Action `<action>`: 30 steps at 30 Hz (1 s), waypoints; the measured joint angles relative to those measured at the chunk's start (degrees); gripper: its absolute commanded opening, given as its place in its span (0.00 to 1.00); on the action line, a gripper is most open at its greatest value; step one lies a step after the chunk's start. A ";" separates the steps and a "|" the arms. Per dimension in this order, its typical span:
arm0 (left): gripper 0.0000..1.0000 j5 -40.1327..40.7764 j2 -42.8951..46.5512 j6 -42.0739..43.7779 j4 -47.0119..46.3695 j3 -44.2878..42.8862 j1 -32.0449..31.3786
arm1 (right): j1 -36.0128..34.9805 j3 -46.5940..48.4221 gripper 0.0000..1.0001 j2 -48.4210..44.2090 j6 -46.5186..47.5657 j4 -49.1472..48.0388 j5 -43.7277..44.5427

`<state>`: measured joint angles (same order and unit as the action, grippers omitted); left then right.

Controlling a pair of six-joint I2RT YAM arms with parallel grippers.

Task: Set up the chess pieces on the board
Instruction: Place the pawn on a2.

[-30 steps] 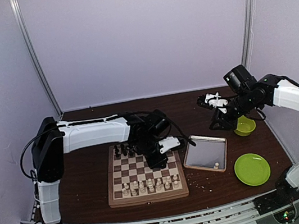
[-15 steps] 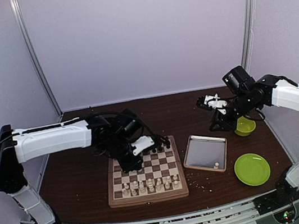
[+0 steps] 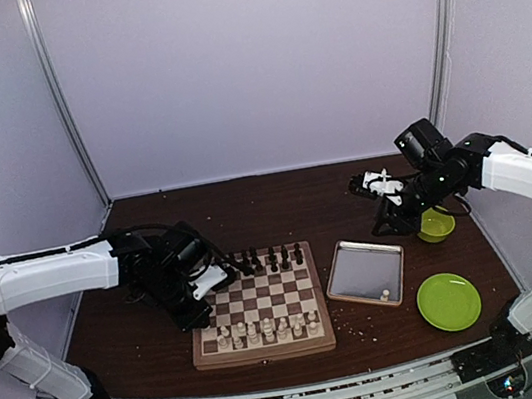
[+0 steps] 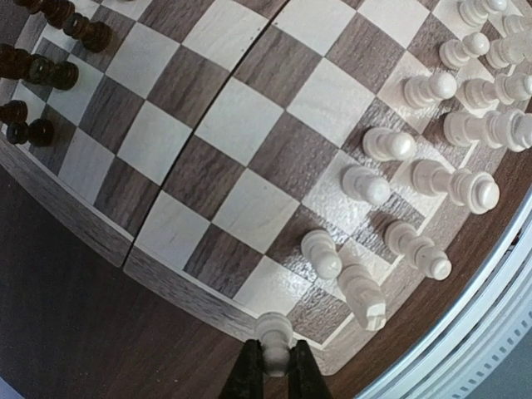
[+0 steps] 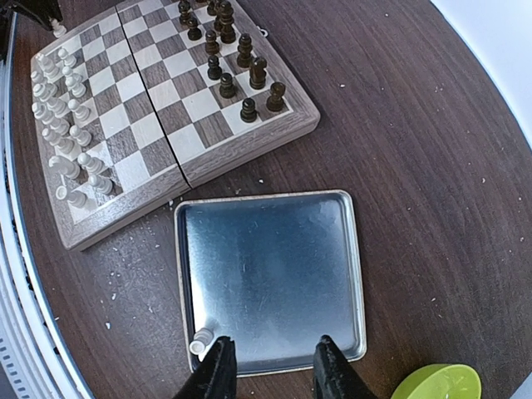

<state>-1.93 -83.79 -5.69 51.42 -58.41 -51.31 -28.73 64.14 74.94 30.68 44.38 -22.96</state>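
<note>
The board lies at the table's middle front. Cream-white chess pieces stand in its near rows, dark pieces in its far rows. My left gripper hangs over the board's near left edge. In the left wrist view it is shut on a white piece above the board's rim, beside several standing white pieces. My right gripper is open and empty, high over the metal tray. One white piece lies in the tray's corner.
The metal tray sits right of the board. A green plate lies at the front right and a green bowl behind it. Pale crumbs dot the dark table around the tray.
My left arm has swung from the board's right side across to its left near edge, extending out leftward. The right arm has barely moved.
</note>
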 measured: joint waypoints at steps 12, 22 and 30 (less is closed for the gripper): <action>0.05 -0.68 -2.47 -0.90 -0.55 0.35 0.00 | 0.00 0.00 0.32 0.26 0.26 0.24 -0.22; 0.05 -0.68 -5.05 -0.87 -0.81 0.35 0.00 | 0.00 0.00 0.32 0.68 0.48 0.44 -0.20; 0.22 -0.63 -5.95 -0.72 -0.81 0.35 0.00 | 0.00 0.00 0.32 1.05 0.66 0.61 -0.20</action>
<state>-2.57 -89.73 -6.42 50.61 -58.06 -51.31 -28.73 64.14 75.99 31.33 44.99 -23.16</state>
